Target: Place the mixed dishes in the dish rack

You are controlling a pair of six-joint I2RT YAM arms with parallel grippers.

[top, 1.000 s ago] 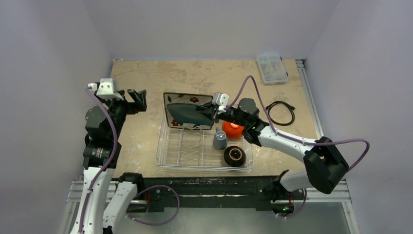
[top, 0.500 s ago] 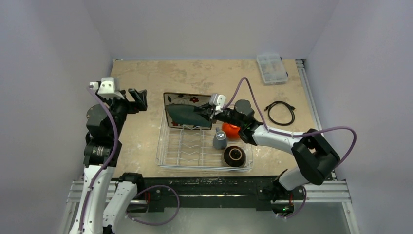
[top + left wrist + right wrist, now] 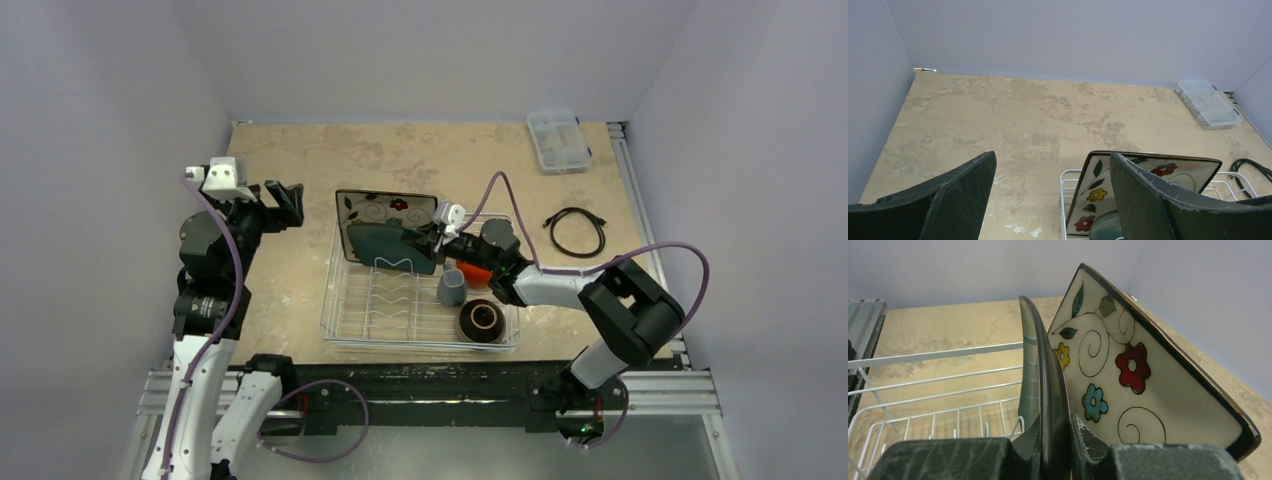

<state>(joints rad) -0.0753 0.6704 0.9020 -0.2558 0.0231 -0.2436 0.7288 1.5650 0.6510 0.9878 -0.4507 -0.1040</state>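
The dish rack [image 3: 392, 312] is thin metal wire with a smooth, glossy white coating. The square flower-patterned plate [image 3: 1128, 385] is glazed ceramic, shiny cream with a dark glossy rim. The pale-teal plate [image 3: 1040, 375] has a slick, streaked glaze. The dark brown bowl [image 3: 481, 321] catches a bright highlight, while the small grey cup [image 3: 451, 287] looks matt. The left hand [image 3: 1052, 157] has matt black, grainy fingers [image 3: 1143, 190], scuffed pale along the edges; the right hand [image 3: 1054, 420] looks the same. The tabletop [image 3: 1023, 115] is matt, mottled tan and stone-like. The compartment box [image 3: 558, 140] is clear plastic.
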